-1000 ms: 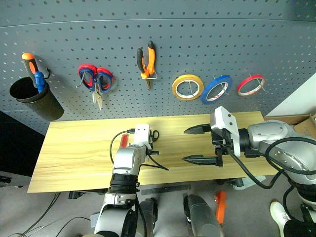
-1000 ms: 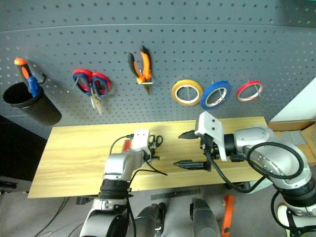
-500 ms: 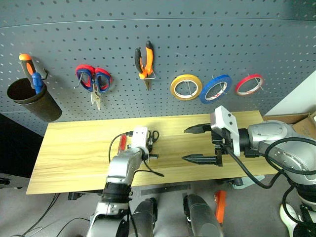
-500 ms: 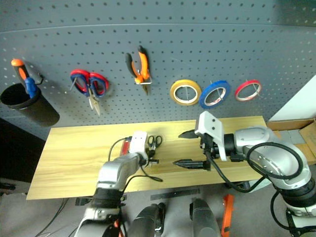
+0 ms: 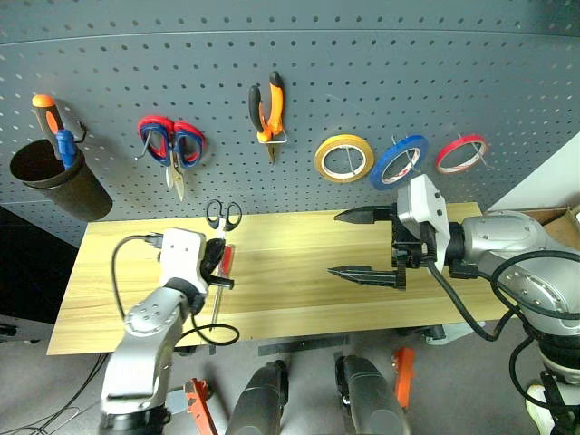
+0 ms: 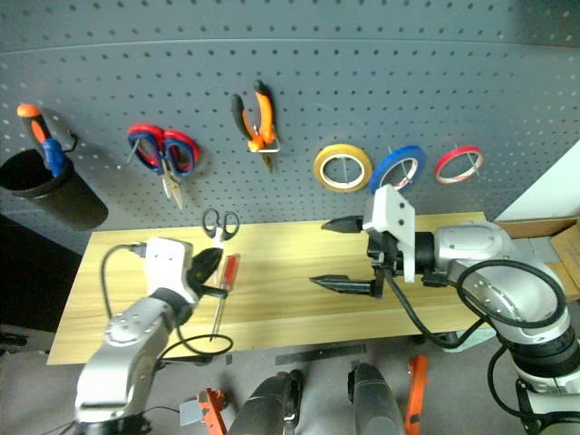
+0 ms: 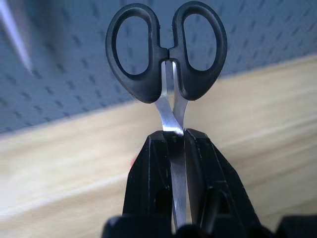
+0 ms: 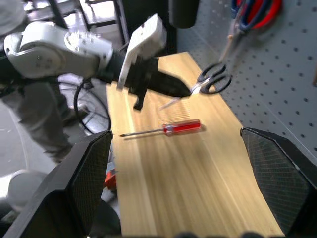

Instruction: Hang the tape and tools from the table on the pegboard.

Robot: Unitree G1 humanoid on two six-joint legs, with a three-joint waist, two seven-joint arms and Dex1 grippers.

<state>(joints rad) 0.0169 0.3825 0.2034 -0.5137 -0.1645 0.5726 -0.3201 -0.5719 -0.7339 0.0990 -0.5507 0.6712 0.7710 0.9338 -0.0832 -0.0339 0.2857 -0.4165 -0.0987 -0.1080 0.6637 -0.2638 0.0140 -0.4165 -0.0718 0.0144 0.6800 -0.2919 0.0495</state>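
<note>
My left gripper is shut on the blades of the small black-handled scissors, holding them above the table with the handles toward the pegboard. In the left wrist view the blades are pinched between the fingers and the handle loops stick out past them. The red-handled screwdriver lies on the table just under that gripper. The orange-and-black pliers and the blue tape hang on the pegboard. My right gripper hovers open and empty over the table's right half.
A yellow roll and a thin red roll hang beside the blue tape. Red-and-blue scissors hang at the left, near a black cup holding orange and blue drivers. A cable loops off my left wrist over the table's front edge.
My left gripper has lifted the black scissors off the table, moving up and to the left. The screwdriver now lies uncovered. The right gripper has barely moved.
</note>
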